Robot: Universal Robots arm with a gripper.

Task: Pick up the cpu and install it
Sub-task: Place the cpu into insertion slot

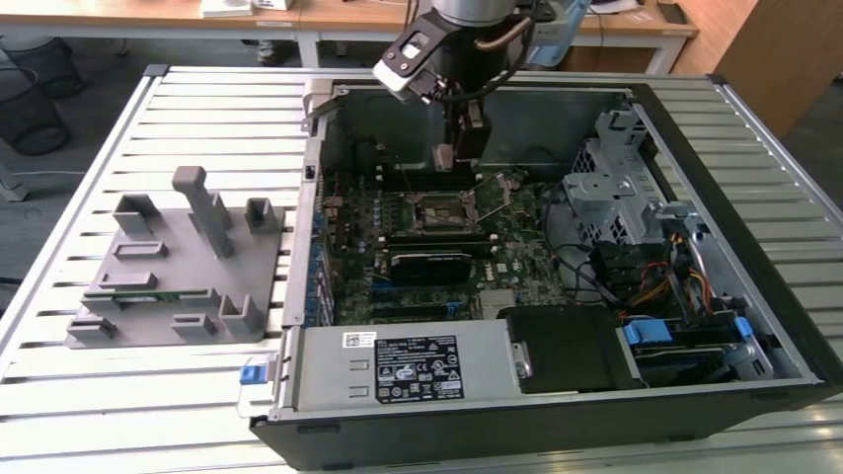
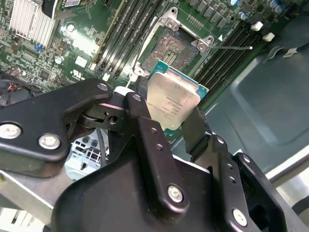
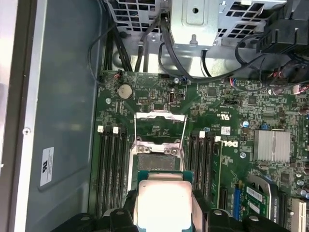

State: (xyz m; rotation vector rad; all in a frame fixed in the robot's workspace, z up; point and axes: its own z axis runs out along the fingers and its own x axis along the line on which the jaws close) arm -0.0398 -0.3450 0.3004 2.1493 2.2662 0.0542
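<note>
Black two-finger gripper (image 2: 166, 116) is clamped on the small square cpu with a pale silver metal top (image 2: 175, 94), fingers pinching its opposite edges. I see the cpu held inside the open black computer case (image 1: 685, 109), over the dark square motherboard socket (image 2: 176, 46), whose metal frame is raised.

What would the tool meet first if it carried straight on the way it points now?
Probably the open socket on the motherboard: the tool points down at it, shut on the cpu, which would touch first. Depth is unclear.
</note>
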